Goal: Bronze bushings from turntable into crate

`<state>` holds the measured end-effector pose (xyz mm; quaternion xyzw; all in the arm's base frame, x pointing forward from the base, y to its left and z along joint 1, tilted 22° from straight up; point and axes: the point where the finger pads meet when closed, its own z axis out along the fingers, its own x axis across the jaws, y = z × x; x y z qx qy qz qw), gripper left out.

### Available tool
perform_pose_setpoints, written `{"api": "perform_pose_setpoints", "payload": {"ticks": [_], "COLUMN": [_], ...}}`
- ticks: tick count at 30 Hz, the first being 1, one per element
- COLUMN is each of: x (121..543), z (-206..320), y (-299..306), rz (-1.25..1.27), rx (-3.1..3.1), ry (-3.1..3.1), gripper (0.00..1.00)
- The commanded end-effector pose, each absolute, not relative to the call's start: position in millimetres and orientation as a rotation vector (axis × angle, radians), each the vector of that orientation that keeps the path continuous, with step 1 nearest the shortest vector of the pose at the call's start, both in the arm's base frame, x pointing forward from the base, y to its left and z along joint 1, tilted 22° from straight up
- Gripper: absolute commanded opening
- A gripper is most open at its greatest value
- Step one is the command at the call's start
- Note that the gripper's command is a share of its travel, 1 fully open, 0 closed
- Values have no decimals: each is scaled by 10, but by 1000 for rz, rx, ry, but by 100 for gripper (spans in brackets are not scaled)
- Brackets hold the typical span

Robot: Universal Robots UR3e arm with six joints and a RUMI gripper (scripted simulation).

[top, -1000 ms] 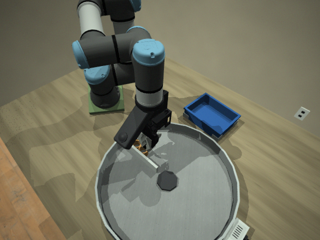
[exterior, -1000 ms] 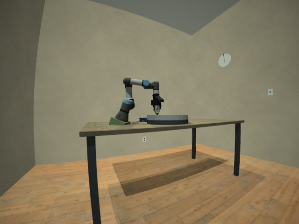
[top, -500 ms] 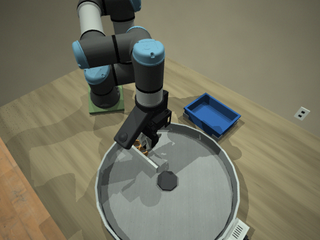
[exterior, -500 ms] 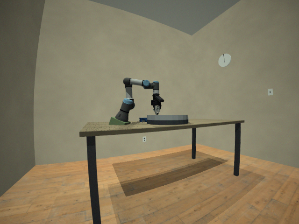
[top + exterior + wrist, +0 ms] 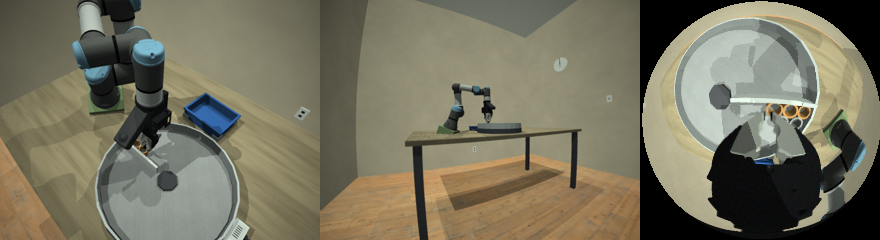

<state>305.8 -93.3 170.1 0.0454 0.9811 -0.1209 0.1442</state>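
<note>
Bronze bushings (image 5: 140,149) (image 5: 784,110) lined the divider (image 5: 147,158) (image 5: 755,100), where the gripper (image 5: 145,147) (image 5: 488,122) (image 5: 767,112), nearly closed and apparently unladen, was at the picking step, the next move likely calling for a careful grip on one.

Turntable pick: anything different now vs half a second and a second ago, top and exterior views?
No visible move: nothing taken hold of or let go that I can make out. Any small shift of the fingers is too fine to tell. Arm, turntable and crate stayed put.
</note>
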Motion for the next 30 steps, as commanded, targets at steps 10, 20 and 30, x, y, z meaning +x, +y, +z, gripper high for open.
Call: {"api": "perform_pose_setpoints", "payload": {"ticks": [10,20,30], "x": [3113,3126,3126], "z": [1537,1493,1493], "y": [-981,-993,-993], "rz": [-350,-350,-350], "rx": [131,131,131], "ry": [2825,2825,2825], "gripper": [6,6,6]}}
